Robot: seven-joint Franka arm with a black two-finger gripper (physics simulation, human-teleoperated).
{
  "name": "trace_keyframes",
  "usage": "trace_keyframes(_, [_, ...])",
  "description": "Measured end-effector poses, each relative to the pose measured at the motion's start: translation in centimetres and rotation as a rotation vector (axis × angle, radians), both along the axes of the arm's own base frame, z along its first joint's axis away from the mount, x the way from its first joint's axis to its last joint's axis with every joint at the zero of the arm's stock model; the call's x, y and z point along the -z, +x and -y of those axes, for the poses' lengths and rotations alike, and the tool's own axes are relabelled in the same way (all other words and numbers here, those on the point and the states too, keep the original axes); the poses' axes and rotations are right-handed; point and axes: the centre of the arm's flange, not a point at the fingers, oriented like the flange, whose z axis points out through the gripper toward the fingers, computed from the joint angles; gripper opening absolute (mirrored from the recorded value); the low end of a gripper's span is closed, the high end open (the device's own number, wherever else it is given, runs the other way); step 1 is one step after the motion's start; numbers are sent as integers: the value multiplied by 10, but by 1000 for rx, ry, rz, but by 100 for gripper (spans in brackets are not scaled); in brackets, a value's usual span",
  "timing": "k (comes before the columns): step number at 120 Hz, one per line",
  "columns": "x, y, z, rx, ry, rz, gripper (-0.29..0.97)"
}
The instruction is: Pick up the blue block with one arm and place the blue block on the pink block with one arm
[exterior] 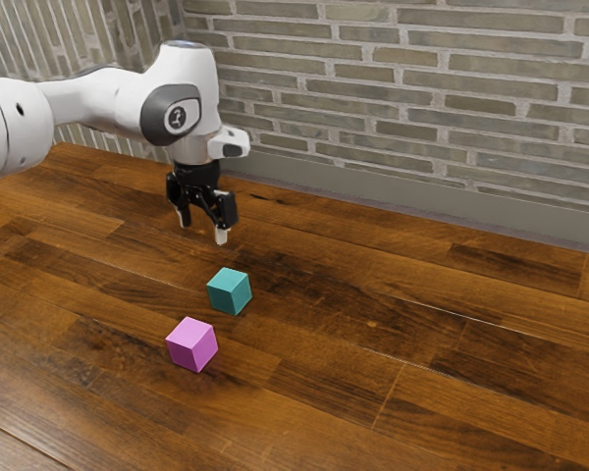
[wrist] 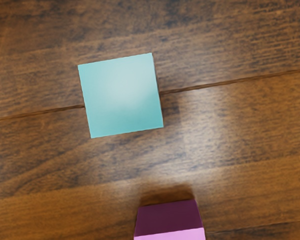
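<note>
The white arm (exterior: 88, 103) is reaching in from the exterior view's left, and the claw (exterior: 204, 228) is hanging in the air above the table (exterior: 422, 373), pointing down. Its two black fingers (exterior: 223, 214) are standing apart with nothing between them: the claw is open and carrying nothing.

The blue block (exterior: 229, 291) is sitting flat on the table, below the claw and a little toward the exterior view's right of it, with clear air between the fingertips and its top face. It is showing more of a teal shade, and it is resting turned so that one corner is facing the camera.

The pink block (exterior: 191, 343) is lying near it, closer to the camera and slightly toward the exterior view's left. The two are not touching, and a strip of dark wood is showing between them. A grey brick wall (exterior: 422, 78) is standing behind the table.

In the wrist view, the hand is looking straight down on the blue block (wrist: 121, 95). Its square top is showing, slightly rotated against the plank seam running under it. The pink block (wrist: 170, 220) is peeking in beside it, showing one shaded side and a sliver of its bright top, with a gap of wood separating it from the blue one. Both blocks are resting on the table (wrist: 250, 150), each on its own patch of wood.
</note>
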Motion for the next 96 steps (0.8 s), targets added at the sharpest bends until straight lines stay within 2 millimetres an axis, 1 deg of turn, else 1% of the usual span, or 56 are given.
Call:
trace_keyframes(10, [40,-3,-2,-3,-27,8,68])
trace_keyframes(18, [62,-6,-2,-7,-48,31,68])
trace_keyframes(24, [74,-4,0,-10,-63,57,68])
trace_keyframes(37, [91,1,1,-22,-96,105,68])
trace_keyframes(47, [109,0,-6,-40,-103,117,68])
trace_keyframes(56, [117,0,-11,-51,-108,130,68])
trace_keyframes(71, [129,3,-12,-58,-115,147,68])
trace_keyframes(88, [130,5,-27,-79,-105,169,68])
trace_keyframes(96, [130,6,-31,-83,-102,175,68])
